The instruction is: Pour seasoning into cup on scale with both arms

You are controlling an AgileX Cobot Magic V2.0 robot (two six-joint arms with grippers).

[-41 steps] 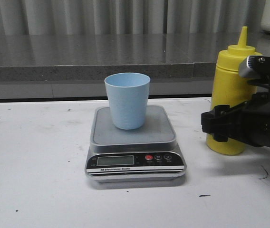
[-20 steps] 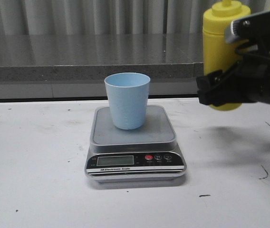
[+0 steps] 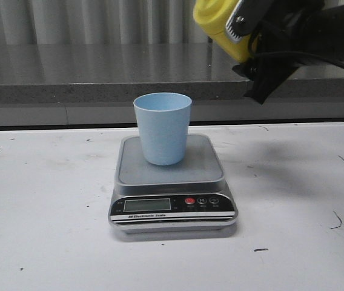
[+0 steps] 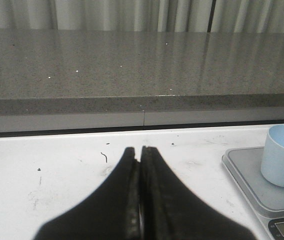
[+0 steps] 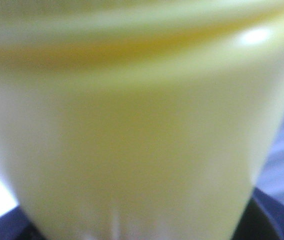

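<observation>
Right end effector (image 3: 254, 45) gripping seasoning (image 3: 215, 21), tilting above-right of cup (image 3: 162, 127) sitting on scale (image 3: 171, 182); left end effector (image 4: 140, 165) staying closed, empty.

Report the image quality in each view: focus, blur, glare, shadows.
Front view: sharp, evenly lit; the cup and scale are crisp, and a soft shadow lies on the table right of the scale. Left wrist view: background sharp, the left gripper a dark, slightly soft silhouette. Right wrist view: the seasoning bottle fills the frame, fully out of focus, with one glare spot.
</observation>
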